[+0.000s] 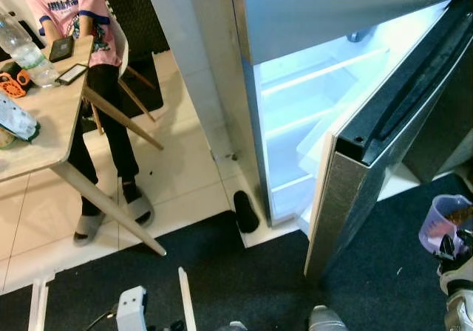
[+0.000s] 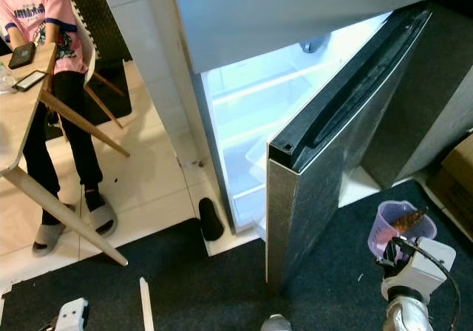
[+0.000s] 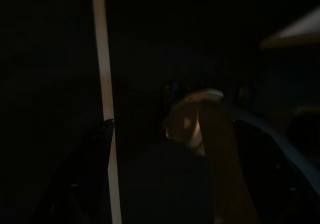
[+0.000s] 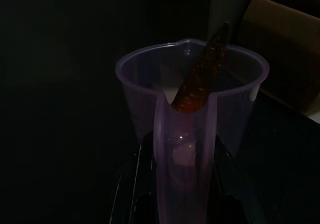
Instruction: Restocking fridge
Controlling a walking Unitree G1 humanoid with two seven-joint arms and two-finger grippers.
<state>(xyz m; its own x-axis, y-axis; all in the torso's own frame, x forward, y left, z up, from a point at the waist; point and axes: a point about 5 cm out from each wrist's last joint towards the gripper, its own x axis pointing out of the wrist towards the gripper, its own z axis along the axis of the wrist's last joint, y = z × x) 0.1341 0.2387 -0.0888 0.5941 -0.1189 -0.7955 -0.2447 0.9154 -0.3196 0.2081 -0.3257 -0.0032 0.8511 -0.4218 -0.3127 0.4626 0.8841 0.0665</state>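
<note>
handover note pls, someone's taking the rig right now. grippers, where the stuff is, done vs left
Right gripper: shut on the handle of the purple jug, held low to the right of the fridge door. Something brown-orange stands in the jug.
Left gripper: arm is moving at the robot's left; its wrist view is too dark to read the fingers.
Fridge: door already open, interior lit, and the shelves that can be seen look bare but for something blue at the top.
Done: door open, jug in hand.
Left: bring the jug round the door edge, set it on a shelf, release, close the door.
Note: a person sits at the table on the left, and a dark slipper lies by the fridge's foot.
</note>
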